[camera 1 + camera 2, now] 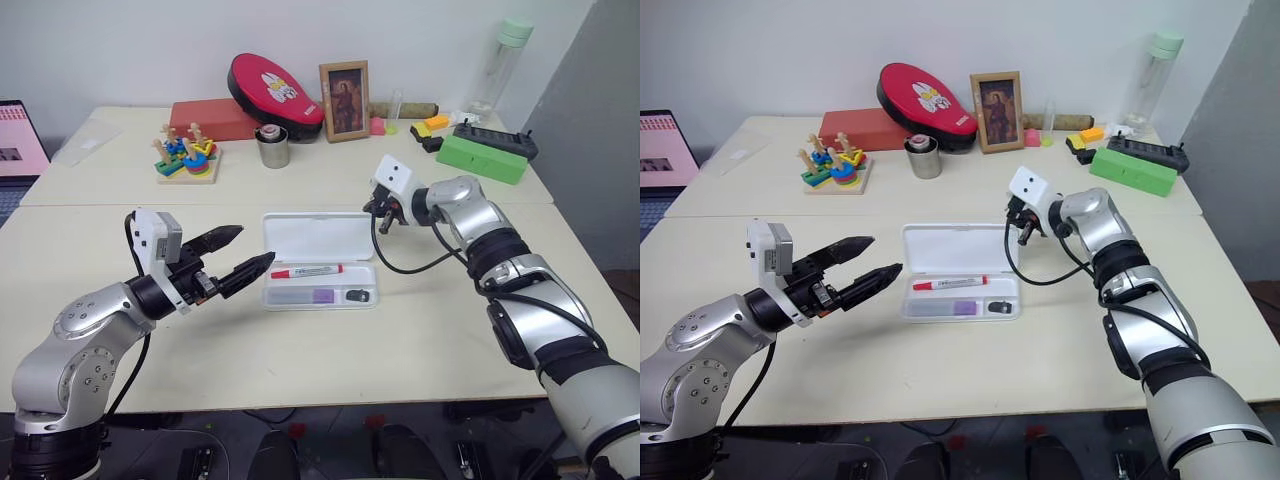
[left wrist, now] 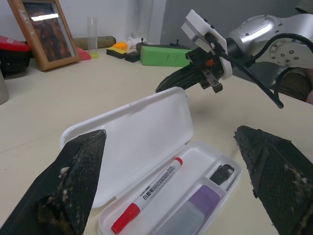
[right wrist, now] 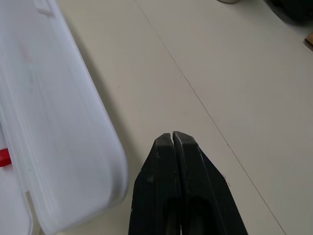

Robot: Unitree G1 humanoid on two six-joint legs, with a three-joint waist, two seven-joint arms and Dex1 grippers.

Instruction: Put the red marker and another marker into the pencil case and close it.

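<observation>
2 markers stowed: the red marker (image 1: 307, 270) and the lavender highlighter (image 1: 322, 296) already lie inside the pencil case (image 1: 318, 240); 1 step left, by my reading, closing the lid.
Left claw (image 1: 244, 254): nearest, just off the case's left end, fingers spread wide, gripping nothing.
Pencil case: mid-bench (image 1: 300, 350), flat white box with rounded corners, lid swung back on the far side.
Contents: red marker slim and white with a red cap, in the rear tray; highlighter in the front tray beside a small dark block (image 1: 357, 295).
Right claw (image 2: 164, 87): beyond the case's far right corner, fingers pressed together and empty, near the lid edge.
</observation>
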